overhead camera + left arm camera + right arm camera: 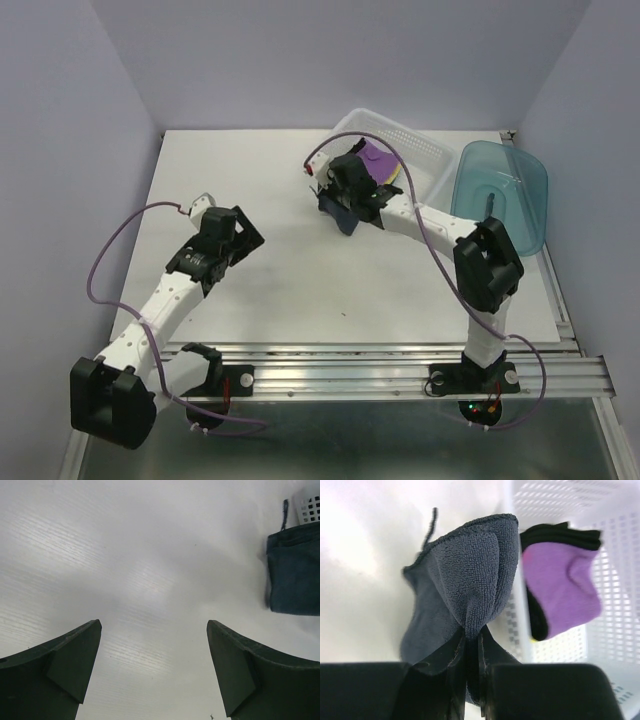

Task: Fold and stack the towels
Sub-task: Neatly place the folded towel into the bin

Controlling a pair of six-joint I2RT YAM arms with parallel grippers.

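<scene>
Early going, by my judgement: no fold or stack shows on the table [280, 290]. The basket [600, 510], just right of the right jaws, holds the purple towel [565, 585] with a yellow edge [394, 176] under it. The slate towel [465, 585] hangs bunched, pinched in the right gripper [472, 645]. The left gripper [154, 625] gapes wide, holding nothing. The arm hides the basket's depths, and no bright blue towel is in sight.

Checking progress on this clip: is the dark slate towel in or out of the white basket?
Out. The dark slate towel hangs bunched from the shut right gripper over the table, beside the white basket.
</scene>
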